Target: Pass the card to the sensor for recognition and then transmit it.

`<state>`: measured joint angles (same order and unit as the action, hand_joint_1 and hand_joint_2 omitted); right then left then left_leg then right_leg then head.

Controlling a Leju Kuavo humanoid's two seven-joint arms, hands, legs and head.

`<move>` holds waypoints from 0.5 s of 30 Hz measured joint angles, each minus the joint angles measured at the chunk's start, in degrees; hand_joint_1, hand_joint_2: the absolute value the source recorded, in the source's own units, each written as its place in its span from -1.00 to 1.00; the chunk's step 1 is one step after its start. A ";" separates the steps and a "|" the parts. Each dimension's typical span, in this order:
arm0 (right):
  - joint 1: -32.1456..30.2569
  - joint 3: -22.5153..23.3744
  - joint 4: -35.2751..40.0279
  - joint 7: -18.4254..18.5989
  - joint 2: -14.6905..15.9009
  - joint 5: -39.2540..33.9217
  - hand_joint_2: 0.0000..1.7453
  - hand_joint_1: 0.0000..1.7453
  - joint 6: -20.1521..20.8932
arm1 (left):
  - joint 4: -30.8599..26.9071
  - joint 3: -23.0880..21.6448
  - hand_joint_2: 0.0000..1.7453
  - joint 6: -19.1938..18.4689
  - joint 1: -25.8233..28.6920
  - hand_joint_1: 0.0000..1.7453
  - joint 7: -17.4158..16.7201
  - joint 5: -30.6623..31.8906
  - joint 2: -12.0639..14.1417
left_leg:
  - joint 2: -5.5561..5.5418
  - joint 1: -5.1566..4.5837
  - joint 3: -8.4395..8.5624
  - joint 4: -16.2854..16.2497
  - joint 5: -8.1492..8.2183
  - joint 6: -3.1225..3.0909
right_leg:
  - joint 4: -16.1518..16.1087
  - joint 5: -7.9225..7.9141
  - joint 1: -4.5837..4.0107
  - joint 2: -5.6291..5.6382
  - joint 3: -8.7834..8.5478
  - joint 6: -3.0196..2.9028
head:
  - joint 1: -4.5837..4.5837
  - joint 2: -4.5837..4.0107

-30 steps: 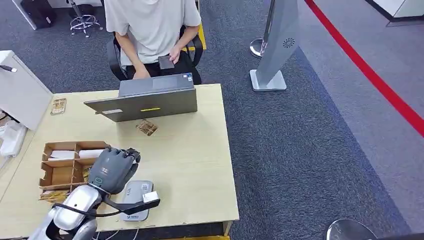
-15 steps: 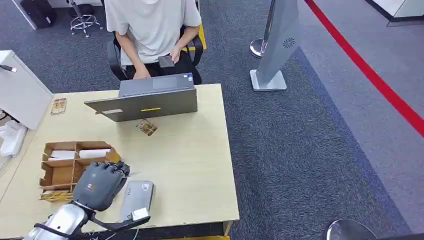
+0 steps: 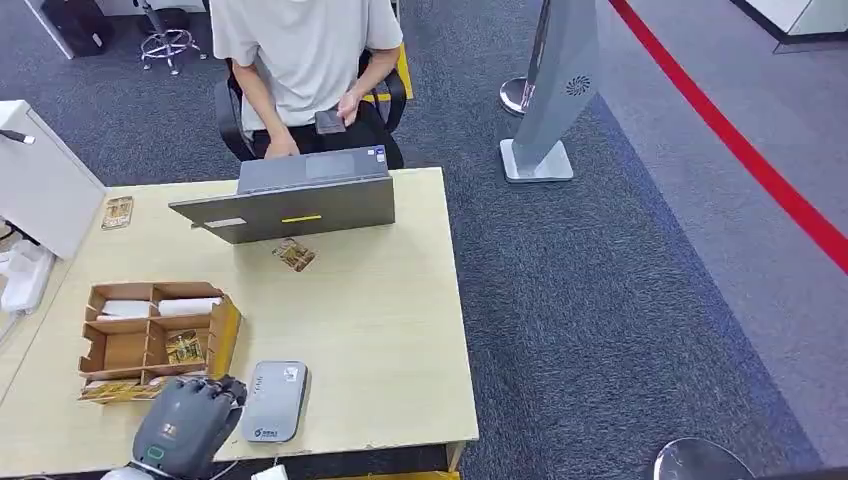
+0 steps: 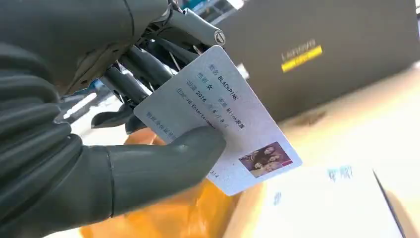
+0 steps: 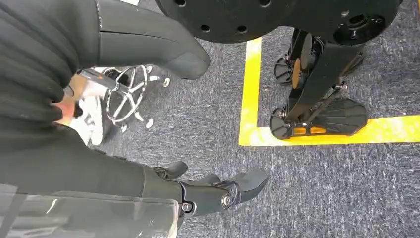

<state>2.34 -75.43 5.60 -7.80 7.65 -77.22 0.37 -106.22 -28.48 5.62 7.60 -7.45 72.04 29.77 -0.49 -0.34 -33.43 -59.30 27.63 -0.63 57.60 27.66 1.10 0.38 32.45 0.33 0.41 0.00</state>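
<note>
My left hand [image 3: 185, 428] hovers at the table's front edge, just left of the flat grey sensor [image 3: 275, 400]. In the left wrist view, thumb and fingers [image 4: 148, 168] pinch a white ID card [image 4: 223, 114] with printed text and a small photo. The card is tilted, with the blurred sensor [image 4: 322, 208] beyond it. My right hand [image 5: 104, 163] hangs beside my body over the carpet, fingers apart and holding nothing.
A divided cardboard box [image 3: 226, 335] holding cards stands left of the sensor. A grey laptop [image 3: 290, 200] sits at the table's far edge, with a seated person [image 3: 300, 60] behind it. Loose cards [image 3: 294, 255] lie near the laptop. The table [image 3: 380, 320] ends at the right over carpet.
My left hand has drawn back from over the box and sensor to the table's front edge, still holding the card. The sensor now lies uncovered.
</note>
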 joint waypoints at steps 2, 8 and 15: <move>0.00 0.00 0.00 -0.02 0.00 -0.02 1.00 -1.00 -0.02 | 0.00 0.20 1.00 -0.07 1.22 1.00 -0.53 -0.81 -0.07 | 0.00 0.00 0.00 0.00 0.01 0.01 | 0.00 0.00 0.00 0.00 0.00 0.00 | -0.02 0.00; 0.04 0.00 0.00 0.00 0.00 0.09 1.00 -1.00 0.07 | 0.96 0.18 1.00 -0.50 2.83 1.00 -2.45 -2.43 -0.52 | -0.01 0.00 0.00 0.00 0.02 0.01 | 0.00 0.00 0.00 -0.02 -0.01 0.00 | -0.02 0.00; 0.06 0.00 0.00 0.00 -0.02 0.09 1.00 -1.00 0.07 | 2.58 0.18 1.00 -0.52 3.23 1.00 -2.63 -2.58 -0.96 | -0.01 0.00 0.00 0.00 0.01 0.01 | 0.00 -0.01 0.00 -0.03 -0.02 0.00 | -0.02 -0.02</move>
<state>2.40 -75.43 5.60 -7.80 7.63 -77.13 0.44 -103.65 -28.30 5.09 10.83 -10.08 69.46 28.81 -0.50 -0.34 -33.43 -59.30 27.65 -0.62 57.60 27.65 1.10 0.35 32.43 0.33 0.39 -0.02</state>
